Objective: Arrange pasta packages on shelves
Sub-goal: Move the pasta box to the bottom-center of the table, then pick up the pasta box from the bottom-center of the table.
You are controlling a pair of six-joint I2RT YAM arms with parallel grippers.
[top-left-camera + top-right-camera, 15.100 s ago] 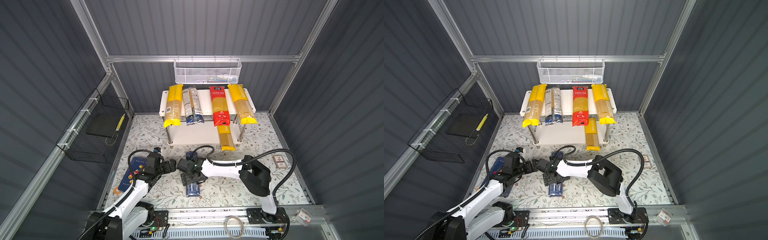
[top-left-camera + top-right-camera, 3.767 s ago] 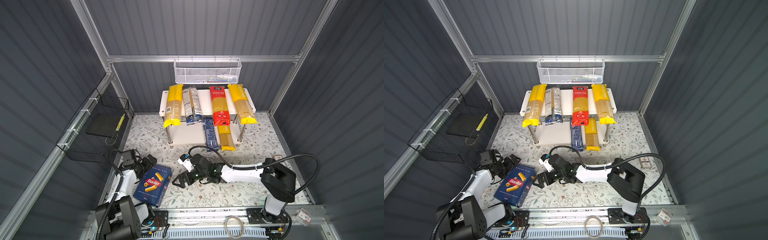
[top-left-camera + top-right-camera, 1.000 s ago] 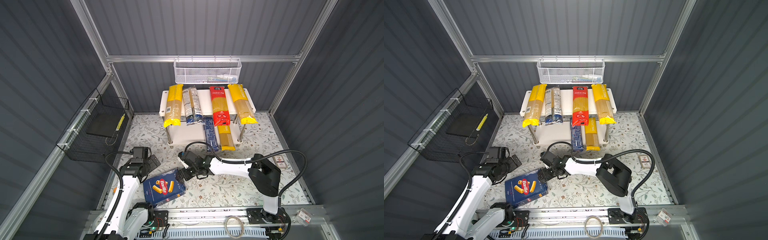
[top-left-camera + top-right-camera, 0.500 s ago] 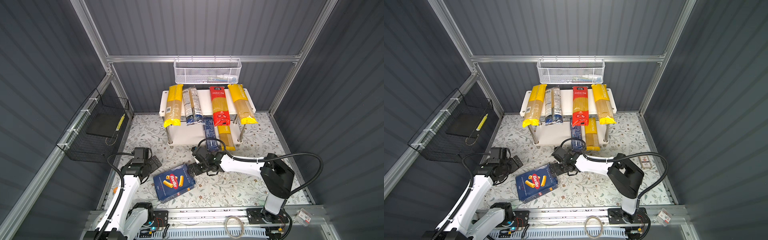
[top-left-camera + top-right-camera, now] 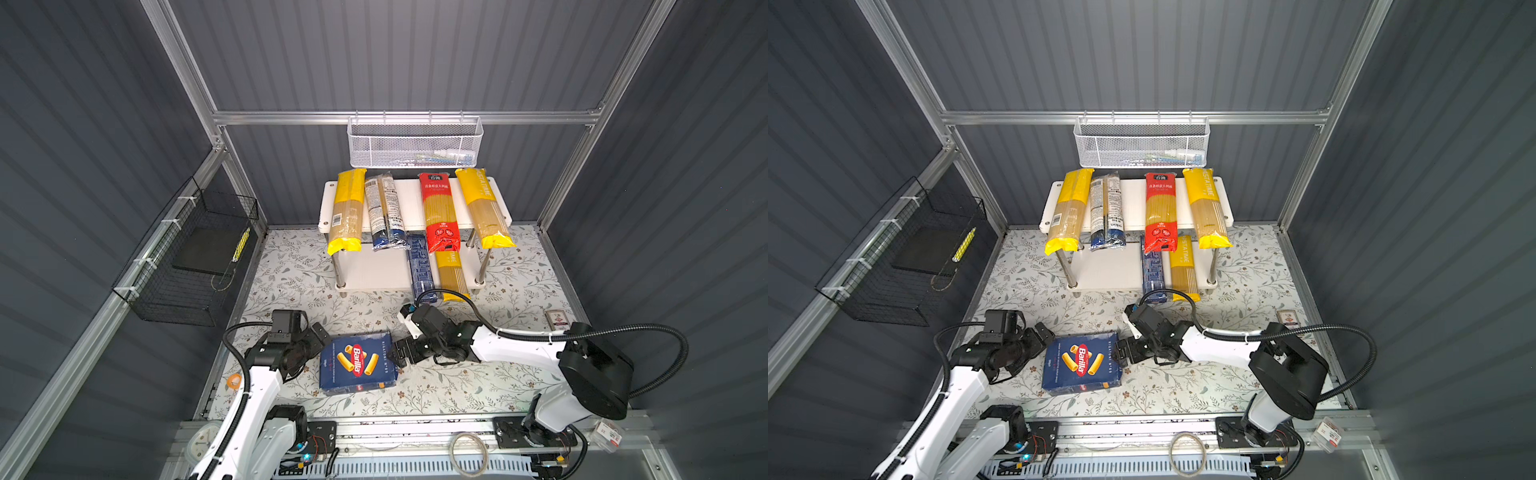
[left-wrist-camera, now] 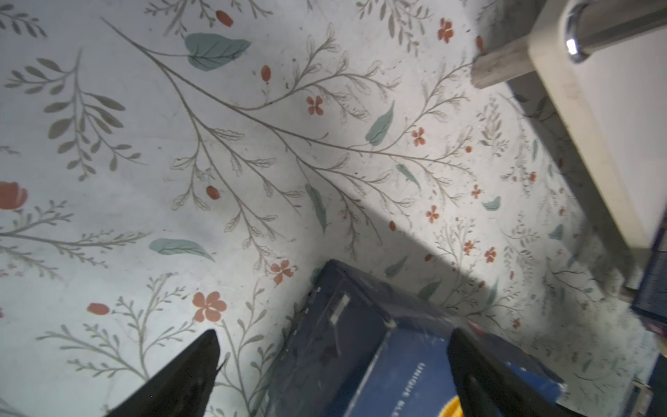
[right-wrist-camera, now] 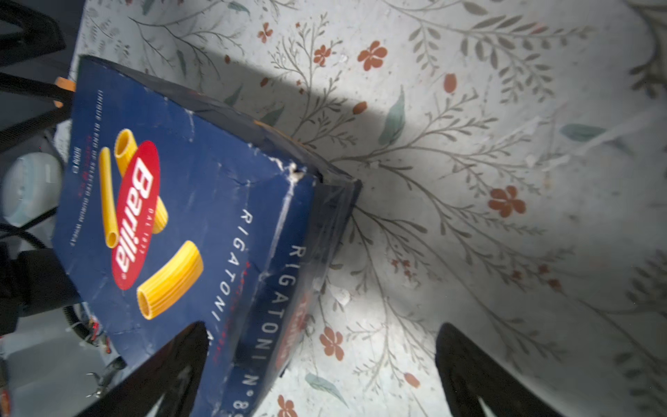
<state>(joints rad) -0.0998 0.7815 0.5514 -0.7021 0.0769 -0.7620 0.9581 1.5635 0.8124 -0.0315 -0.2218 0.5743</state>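
Left gripper (image 5: pixel 320 337) stands wide open and empty at the left end of the wide Barilla box (image 5: pixel 358 363), which lies flat on the bench (image 5: pixel 478 386). At its right end the right gripper (image 5: pixel 397 353) is equally spread, holding nothing. Six packages already rest on the shelves (image 5: pixel 374 270); apparently only this box remains.

- A robot test cell in a lab is indicated.
- The space is enclosed by grey ribbed wall panels (image 5: pixel 415 54) set in an aluminium frame (image 5: pixel 291 117).
- Two robot arms (image 5: pixel 519 353) are mounted on a front rail (image 5: pixel 395 422) beside exposed wiring (image 5: pixel 467 457).
- The counter (image 5: pixel 519 266) is covered with a floral sheet.
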